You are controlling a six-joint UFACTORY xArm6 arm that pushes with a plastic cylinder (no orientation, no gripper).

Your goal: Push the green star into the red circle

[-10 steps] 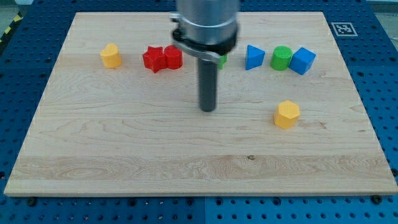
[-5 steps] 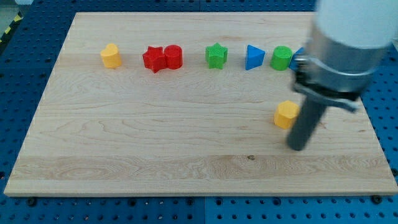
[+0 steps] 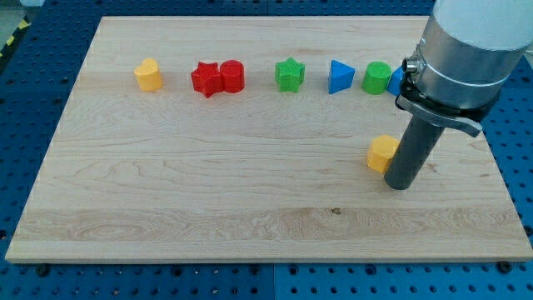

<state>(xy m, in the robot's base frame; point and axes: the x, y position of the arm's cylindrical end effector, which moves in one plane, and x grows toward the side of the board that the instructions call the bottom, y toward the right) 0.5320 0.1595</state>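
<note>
The green star (image 3: 289,74) sits in the row of blocks near the view's top, right of centre-left. The red circle (image 3: 232,77) stands to its left with a gap between them, and touches a red star (image 3: 206,79) on its own left. My tip (image 3: 400,184) rests on the board at the right, far below and to the right of the green star. It is against the right side of a yellow hexagon block (image 3: 382,154), which the rod partly hides.
A yellow heart-like block (image 3: 148,74) sits at the row's left. A blue triangle (image 3: 340,76), a green circle (image 3: 376,78) and a blue block (image 3: 396,81), mostly hidden behind the arm, lie right of the green star.
My tip swept from the board's middle, below the green star, far to the right and now stands beside the yellow hexagon. The blocks have not visibly moved.
</note>
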